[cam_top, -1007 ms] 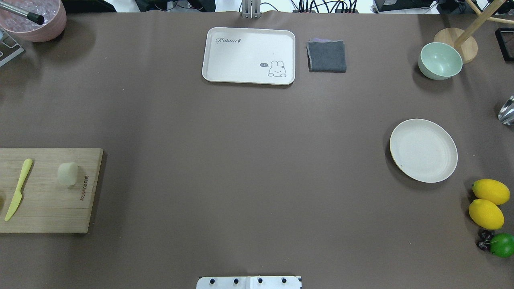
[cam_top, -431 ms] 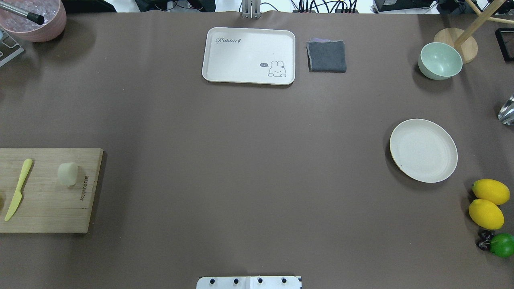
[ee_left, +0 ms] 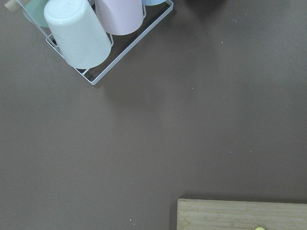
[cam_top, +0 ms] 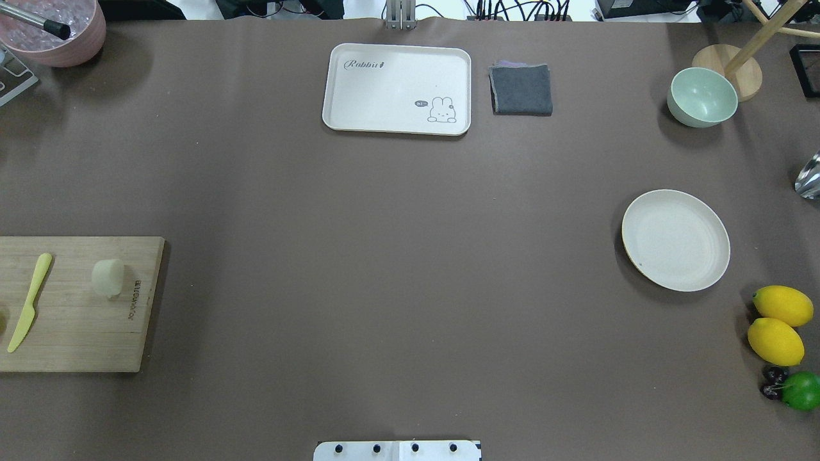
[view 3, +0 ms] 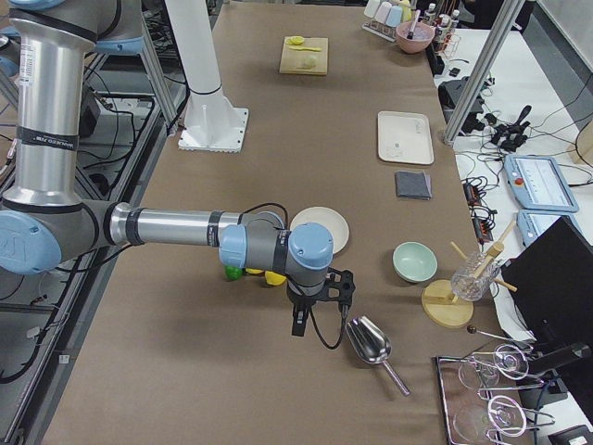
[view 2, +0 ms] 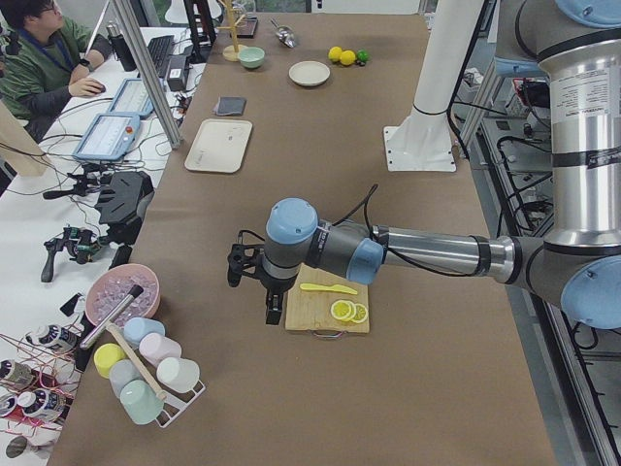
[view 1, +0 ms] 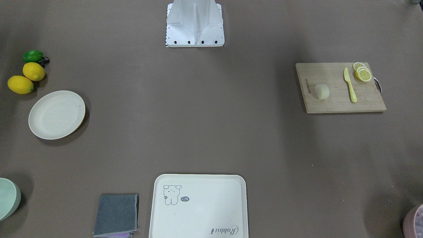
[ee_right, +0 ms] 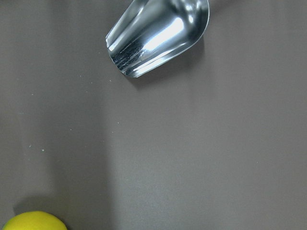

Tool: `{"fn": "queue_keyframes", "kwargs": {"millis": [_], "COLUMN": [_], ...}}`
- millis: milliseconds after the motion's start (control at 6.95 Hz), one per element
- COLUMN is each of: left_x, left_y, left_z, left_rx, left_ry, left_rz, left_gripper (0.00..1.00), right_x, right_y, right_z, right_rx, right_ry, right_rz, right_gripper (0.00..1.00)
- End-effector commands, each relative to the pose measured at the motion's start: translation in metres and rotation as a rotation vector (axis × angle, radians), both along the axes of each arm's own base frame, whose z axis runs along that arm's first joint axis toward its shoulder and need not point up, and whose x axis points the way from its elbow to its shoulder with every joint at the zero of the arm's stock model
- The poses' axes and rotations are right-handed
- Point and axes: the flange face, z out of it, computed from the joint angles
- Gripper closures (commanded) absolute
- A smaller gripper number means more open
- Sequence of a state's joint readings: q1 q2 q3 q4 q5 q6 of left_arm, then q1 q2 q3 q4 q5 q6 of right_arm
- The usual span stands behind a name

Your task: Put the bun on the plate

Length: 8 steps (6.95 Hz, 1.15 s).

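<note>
The bun [cam_top: 107,277] is a small pale cylinder lying on the wooden cutting board [cam_top: 77,333] at the table's left edge; the front view shows the bun [view 1: 322,91] too. Far across on the right sits the round cream plate [cam_top: 676,240], bare, and the plate [view 1: 57,114] is also bare in the front view. My left gripper [view 2: 254,291] shows only in the left side view, hanging over the table just beyond the board's outer end. The right side view shows my right gripper [view 3: 315,311], near the plate [view 3: 326,225] and lemons. I cannot tell whether either is open or shut.
A yellow knife [cam_top: 29,301] and lemon slices [view 1: 363,73] share the board. A cream tray [cam_top: 397,88], grey cloth [cam_top: 521,89] and green bowl [cam_top: 702,96] line the far side. Two lemons [cam_top: 778,323], a metal scoop [ee_right: 158,36] and a cup rack [ee_left: 91,28] flank the ends.
</note>
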State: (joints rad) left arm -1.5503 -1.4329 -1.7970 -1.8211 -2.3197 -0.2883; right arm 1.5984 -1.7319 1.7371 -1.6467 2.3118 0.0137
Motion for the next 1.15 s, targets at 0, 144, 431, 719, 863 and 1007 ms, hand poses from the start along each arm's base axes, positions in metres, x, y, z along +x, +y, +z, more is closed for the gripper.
{"fn": "queue_keyframes", "kwargs": {"millis": [0,144,431,719,863,1007], "left_x": [0.0,0.001,0.0,0.0,-0.001,0.0], "left_y": [0.003,0.003,0.0,0.011,0.01,0.009], "left_z": [0.008,0.01,0.002,0.019,0.027,0.024], "left_rx": [0.012,0.023,0.04,0.097,0.103,0.105], "left_ry": [0.002,-0.001,0.003,0.005,0.016,0.031], "left_rz": [0.012,0.015,0.007,-0.008,-0.038,-0.066], "left_gripper": [0.02,0.02,0.02,0.02,0.02,0.02], "right_x": [-0.001,-0.003,-0.022,-0.066,-0.083,-0.116], "right_y": [-0.002,-0.016,-0.049,-0.069,-0.075,-0.074], "right_z": [-0.014,-0.031,-0.064,-0.064,-0.027,-0.006], "right_rx": [0.028,0.06,0.102,0.288,0.445,0.421], "right_ry": [-0.01,-0.033,-0.138,-0.117,-0.124,-0.167], "right_rz": [0.001,0.002,-0.011,-0.106,-0.137,-0.067], "right_gripper": [0.0,0.0,0.0,0.0,0.0,0.0]}}
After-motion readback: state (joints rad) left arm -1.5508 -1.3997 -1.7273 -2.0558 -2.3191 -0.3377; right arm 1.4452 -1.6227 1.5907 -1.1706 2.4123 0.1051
